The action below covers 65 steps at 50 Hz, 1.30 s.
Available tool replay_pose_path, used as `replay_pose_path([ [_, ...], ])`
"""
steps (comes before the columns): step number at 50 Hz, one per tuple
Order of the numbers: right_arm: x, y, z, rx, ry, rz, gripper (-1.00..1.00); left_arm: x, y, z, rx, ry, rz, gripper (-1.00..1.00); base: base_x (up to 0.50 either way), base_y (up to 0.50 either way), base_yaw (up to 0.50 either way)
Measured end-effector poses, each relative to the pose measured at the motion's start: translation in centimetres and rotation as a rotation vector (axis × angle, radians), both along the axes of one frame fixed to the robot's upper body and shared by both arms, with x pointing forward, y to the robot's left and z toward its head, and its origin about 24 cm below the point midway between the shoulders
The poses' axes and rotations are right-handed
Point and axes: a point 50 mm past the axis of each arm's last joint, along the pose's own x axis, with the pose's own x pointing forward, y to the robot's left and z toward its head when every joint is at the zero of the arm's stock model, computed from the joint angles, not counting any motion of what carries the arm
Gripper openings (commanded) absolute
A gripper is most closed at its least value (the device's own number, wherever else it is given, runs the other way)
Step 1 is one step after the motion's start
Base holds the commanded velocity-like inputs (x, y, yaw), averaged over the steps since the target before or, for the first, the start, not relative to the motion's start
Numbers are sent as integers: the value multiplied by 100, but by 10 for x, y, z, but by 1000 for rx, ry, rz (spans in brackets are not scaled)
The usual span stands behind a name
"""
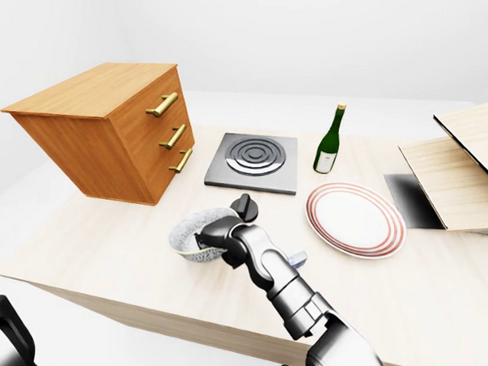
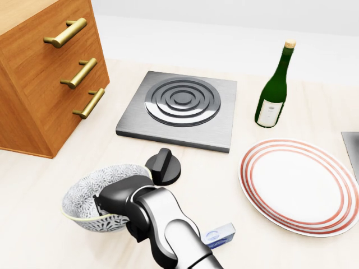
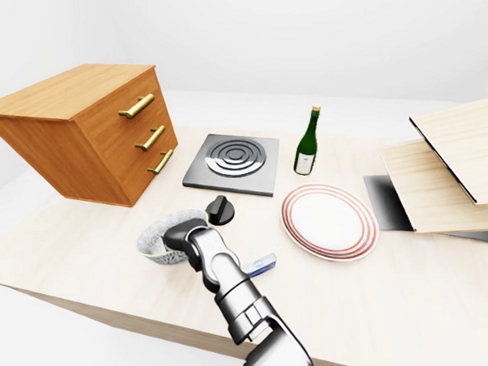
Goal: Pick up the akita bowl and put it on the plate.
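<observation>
The akita bowl point(image 2: 84, 193), grey-white patterned with a pale yellow rim, is on the table at the lower left of the head view. My right hand point(image 2: 115, 204) comes in from the bottom and grips the bowl's right rim, with dark fingers curled over the edge into the bowl. The bowl leans slightly, and I cannot tell whether it has left the table. The white plate point(image 2: 297, 185) with red rings lies flat to the bowl's right, a good hand's width away. My left hand does not show.
A black knob point(image 2: 163, 166) stands just above the bowl, below the grey stove plate point(image 2: 179, 109). A green wine bottle point(image 2: 274, 89) stands above the plate. A wooden drawer cabinet point(image 2: 39, 73) is at the left and wooden boards point(image 1: 462, 165) at the right. A small blue-white block point(image 2: 220, 235) lies beside my forearm.
</observation>
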Motion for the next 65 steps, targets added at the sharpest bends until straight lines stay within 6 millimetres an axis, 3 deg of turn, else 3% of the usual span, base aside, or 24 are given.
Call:
replay_pose_path([
  [12,6,11,25,69,-40,29,-100,0,0,-1,2,2,-6,100,0,0,0],
  [19,20,16,56,142,-72,26,-100,0,0,-1,0,5,-9,100,0,0,0],
  [26,38,13,83,175,-107,11,-100,0,0,-2,-1,6,-15,100,0,0,0],
  [34,48,9,102,211,-143,-30,-100,0,0,-2,-4,9,-24,100,0,0,0],
  [42,62,-25,127,251,-200,-98,-100,0,1,-2,-8,13,-27,100,0,0,0],
  [51,61,-66,155,308,-364,-167,-100,1,1,-2,-14,16,-30,100,0,0,0],
  [59,46,-103,175,342,-524,-224,-100,1,1,-1,-19,17,-31,100,0,0,0],
  [65,24,-121,185,367,-644,-244,-100,1,2,-1,-23,19,-32,100,0,0,0],
])
